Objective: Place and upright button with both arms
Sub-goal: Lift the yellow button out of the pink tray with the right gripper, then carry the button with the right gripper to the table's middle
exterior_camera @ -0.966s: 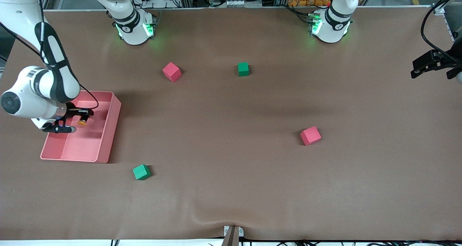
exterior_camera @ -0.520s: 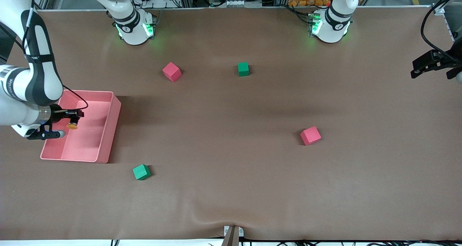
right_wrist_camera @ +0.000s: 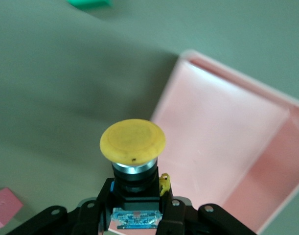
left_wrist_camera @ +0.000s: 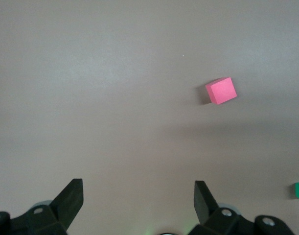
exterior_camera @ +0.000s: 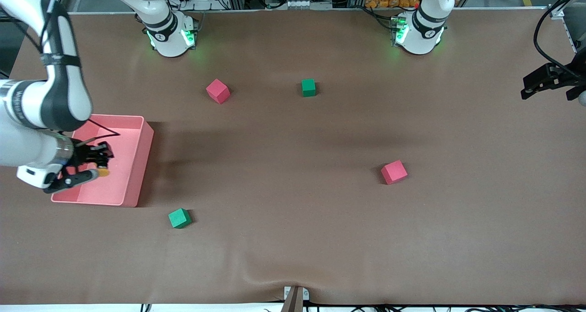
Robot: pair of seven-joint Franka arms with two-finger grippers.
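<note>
The button (exterior_camera: pixel 103 171), a small push-button with a round yellow cap on a short black-grey body, is held clamped in the right gripper (exterior_camera: pixel 97 162) over the pink rectangular plastic bin (exterior_camera: pixel 137 165), at about 9 o'clock on the brown table (exterior_camera: pixel 293 239). The carrying step appears to be in hand; next, a clear spot must be reached and the button lowered. Its long axis runs out along the fingers, cap outward. The left gripper (left_wrist_camera: pixel 137 198) waits at 3 o'clock, jaws spread with nothing held.

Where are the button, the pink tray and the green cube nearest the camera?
button (right_wrist_camera: pixel 133 140), right wrist view, on its round yellow cap
pink tray (exterior_camera: pixel 144 152), front view, on its side wall
green cube (exterior_camera: pixel 179 218), front view, on its top face
</note>
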